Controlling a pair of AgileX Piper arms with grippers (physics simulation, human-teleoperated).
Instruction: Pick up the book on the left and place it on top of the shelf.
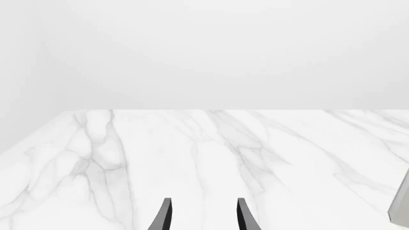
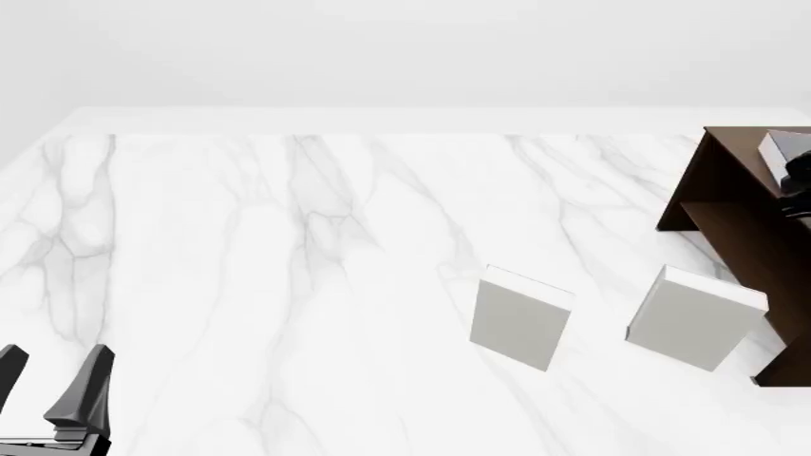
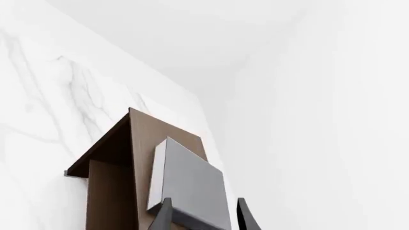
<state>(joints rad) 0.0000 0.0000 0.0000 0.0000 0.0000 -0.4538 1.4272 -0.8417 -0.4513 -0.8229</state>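
White marble with grey veins covers the broad desk [image 2: 254, 237]. At its far right edge stands the dark brown wooden shelf unit [image 2: 728, 214], flat-topped with side panels. On that top lies the thin grey-covered book with white page edges [image 3: 191, 184], its near end reaching between the right gripper's [image 3: 206, 215] dark fingers [image 3: 164, 215]; the fingers stand apart on either side of the cover, and whether they touch it cannot be told. Two upright white-covered books rest on the desk near the shelf, one [image 2: 518, 318] left of the other [image 2: 690, 318]. At the near left, the left gripper's [image 1: 204, 215] fingers [image 1: 164, 215] are spread with nothing between them.
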